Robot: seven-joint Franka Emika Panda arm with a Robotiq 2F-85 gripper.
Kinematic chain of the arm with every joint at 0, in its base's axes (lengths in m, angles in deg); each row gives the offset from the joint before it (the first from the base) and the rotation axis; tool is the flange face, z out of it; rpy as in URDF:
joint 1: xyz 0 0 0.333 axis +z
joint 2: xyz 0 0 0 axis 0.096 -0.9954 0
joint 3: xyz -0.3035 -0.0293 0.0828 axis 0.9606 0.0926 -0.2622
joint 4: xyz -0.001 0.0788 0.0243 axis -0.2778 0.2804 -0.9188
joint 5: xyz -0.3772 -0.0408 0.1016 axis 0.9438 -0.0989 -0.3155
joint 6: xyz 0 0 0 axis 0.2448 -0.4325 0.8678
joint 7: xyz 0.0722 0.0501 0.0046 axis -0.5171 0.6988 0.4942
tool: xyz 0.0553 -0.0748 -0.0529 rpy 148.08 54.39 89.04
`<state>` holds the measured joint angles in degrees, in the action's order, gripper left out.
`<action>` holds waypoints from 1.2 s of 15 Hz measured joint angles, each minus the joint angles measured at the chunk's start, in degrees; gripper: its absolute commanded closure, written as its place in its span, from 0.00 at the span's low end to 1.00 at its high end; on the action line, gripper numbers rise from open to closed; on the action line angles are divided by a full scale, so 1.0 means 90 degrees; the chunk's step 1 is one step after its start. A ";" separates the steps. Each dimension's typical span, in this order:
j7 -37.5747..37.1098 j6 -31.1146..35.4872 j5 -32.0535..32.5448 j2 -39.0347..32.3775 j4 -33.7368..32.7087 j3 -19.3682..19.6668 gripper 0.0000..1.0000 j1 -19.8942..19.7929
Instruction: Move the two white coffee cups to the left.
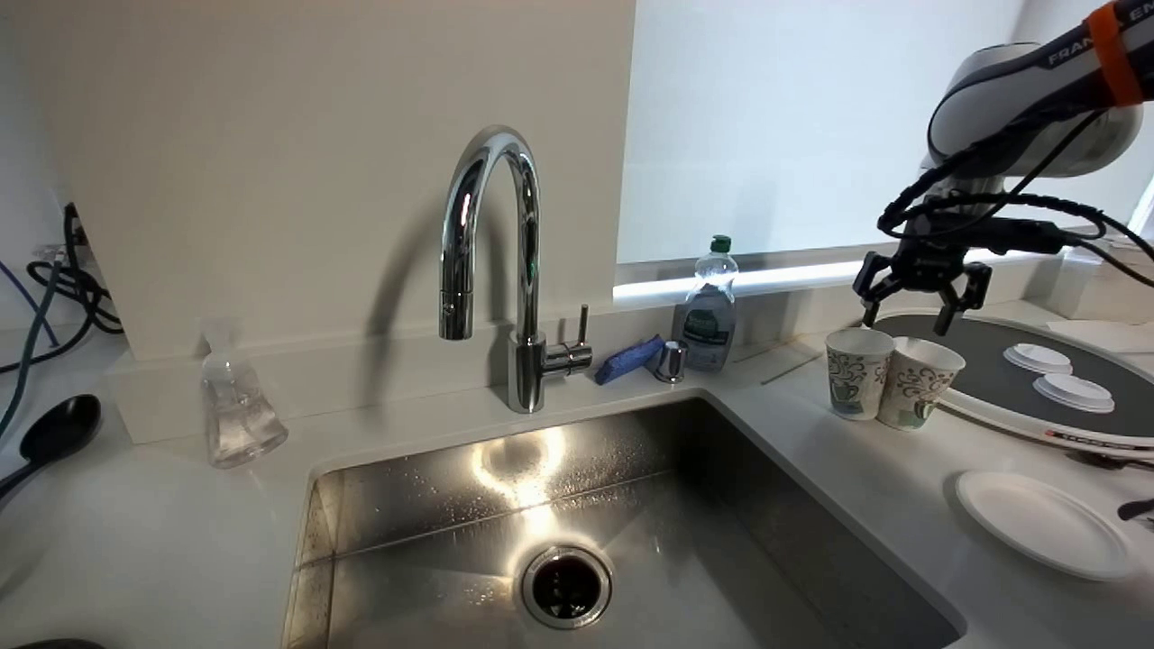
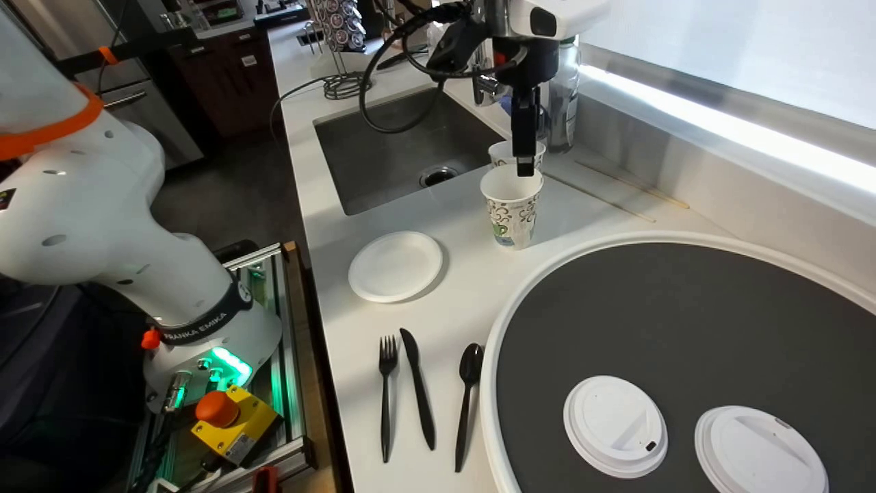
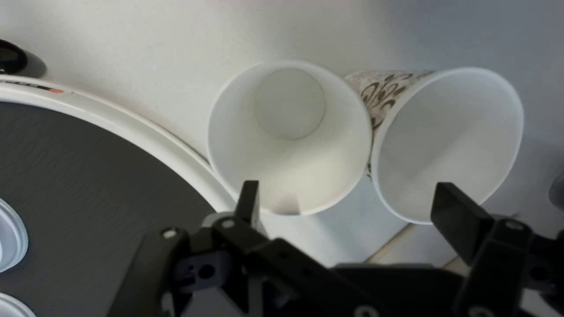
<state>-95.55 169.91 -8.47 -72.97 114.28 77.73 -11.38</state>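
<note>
Two white paper cups with brown swirl prints stand upright on the counter, side by side and touching. The cup nearer the sink (image 1: 859, 374) shows in an exterior view; it also shows in the wrist view (image 3: 454, 136), and in an exterior view (image 2: 501, 153) it is partly hidden. The cup nearer the round grey board (image 1: 918, 383) also shows in an exterior view (image 2: 512, 212) and in the wrist view (image 3: 288, 136). Both are empty inside. My gripper (image 1: 908, 315) is wide open and empty just above their rims. In the wrist view its fingertips (image 3: 348, 191) overlap both cup rims.
The steel sink (image 1: 397, 496) and tap (image 1: 527, 270) lie beside the cups. A soap bottle (image 1: 709, 315) stands by the wall. A white plate (image 2: 395, 267), wooden sticks (image 2: 599, 196), black cutlery (image 2: 417, 390) and the round grey board (image 2: 684, 308) with two white lids (image 2: 614, 426) are near.
</note>
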 measured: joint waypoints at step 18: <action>0.0013 -0.1261 0.0051 0.0932 -0.0324 0.0067 0.00 -0.0229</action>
<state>-95.44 158.57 -8.01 -64.59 111.36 78.34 -13.44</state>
